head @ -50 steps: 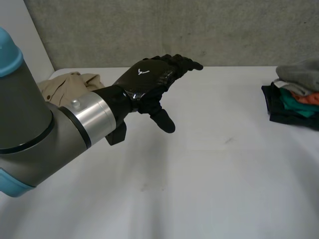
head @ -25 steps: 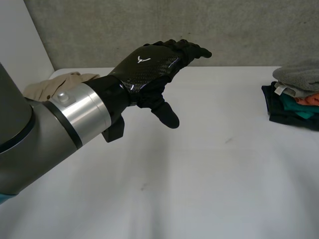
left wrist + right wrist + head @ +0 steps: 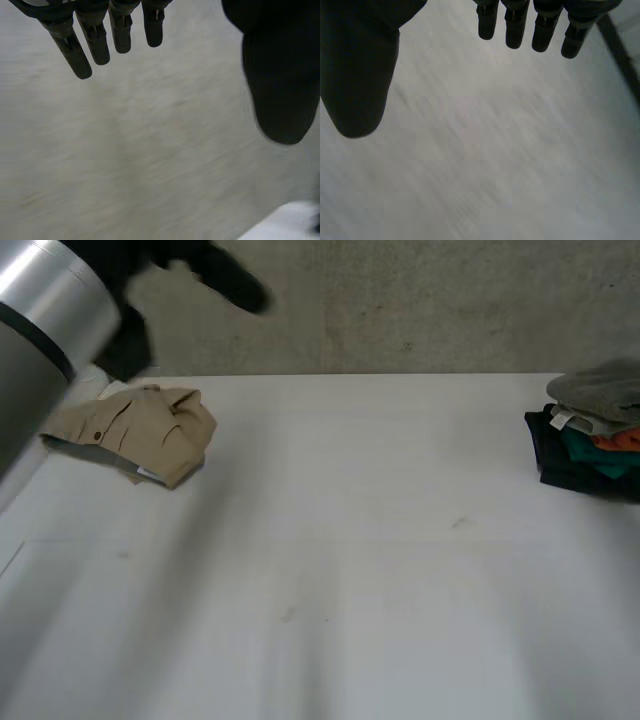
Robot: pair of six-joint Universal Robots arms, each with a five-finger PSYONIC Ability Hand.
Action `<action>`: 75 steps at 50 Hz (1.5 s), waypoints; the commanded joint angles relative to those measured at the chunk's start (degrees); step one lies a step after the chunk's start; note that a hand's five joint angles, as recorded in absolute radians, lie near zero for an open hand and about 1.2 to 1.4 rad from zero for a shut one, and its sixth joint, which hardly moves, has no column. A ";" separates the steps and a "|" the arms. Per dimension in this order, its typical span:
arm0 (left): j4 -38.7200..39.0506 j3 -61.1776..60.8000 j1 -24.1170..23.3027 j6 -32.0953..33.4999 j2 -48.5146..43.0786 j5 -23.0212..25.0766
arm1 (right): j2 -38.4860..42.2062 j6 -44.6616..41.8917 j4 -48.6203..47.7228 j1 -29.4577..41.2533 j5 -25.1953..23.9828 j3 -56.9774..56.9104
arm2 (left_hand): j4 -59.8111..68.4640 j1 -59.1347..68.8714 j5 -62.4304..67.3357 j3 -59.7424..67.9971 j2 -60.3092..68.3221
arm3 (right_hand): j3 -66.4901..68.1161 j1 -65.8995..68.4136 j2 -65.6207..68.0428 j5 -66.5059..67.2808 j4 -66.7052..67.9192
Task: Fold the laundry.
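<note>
1. Tan shirt [image 3: 140,428] lay crumpled and unfolded on the white table [image 3: 380,570], at its far left, close to the back edge.
2. At the table's far right sat a stack of folded clothes [image 3: 585,445], well apart from the shirt. It had dark garments at the bottom, teal and orange layers between, and a grey piece [image 3: 600,388] on top.
3. The middle of the table between the shirt and the stack bore only a few faint marks.
4. In the head view the left arm [image 3: 45,310] was raised at the table's left side. The left hand [image 3: 232,282] was up in front of the concrete wall [image 3: 430,300], clear of the tabletop and not touching the shirt.
5. The left wrist view showed that hand slack and empty. Its fingers [image 3: 95,37] were straight and side by side, and the thumb [image 3: 280,90] stood well away from them.
6. The right hand [image 3: 357,80] was likewise spread. Its straight fingertips [image 3: 515,27] were apart from the thumb, with nothing held, over a pale bare surface.
</note>
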 commanded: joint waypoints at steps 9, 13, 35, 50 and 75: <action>0.75 3.53 23.50 22.75 -25.93 0.15 | 5.71 1.56 23.20 25.05 -9.10 17.07 | -1.82 -0.87 -2.85 -2.16 -1.95 | -1.80 -2.74 -2.05 -2.26 -1.90; 10.94 5.55 26.31 21.69 -35.69 7.97 | 10.72 -2.66 26.56 28.13 -3.21 17.77 | -1.82 -0.87 -2.85 -2.16 -1.95 | -1.80 -2.74 -2.05 -2.26 -1.90; 20.80 34.38 27.81 23.01 -65.07 10.63 | 14.42 -3.20 19.09 25.76 1.29 22.87 | 68.18 69.13 67.15 67.84 68.05 | -1.80 -2.74 -2.05 -2.26 -1.90; 19.67 8.47 14.64 13.17 -23.16 4.73 | 9.33 -0.39 18.12 25.32 4.36 24.19 | 68.18 69.13 67.15 67.84 68.05 | -1.80 -2.74 -2.05 -2.26 -1.90; 6.30 -9.29 -14.31 3.94 -23.52 -1.51 | 7.83 8.14 28.56 20.04 12.36 18.75 | -1.82 -0.87 -2.85 -2.16 -1.95 | -1.80 -2.74 -2.05 -2.26 -1.90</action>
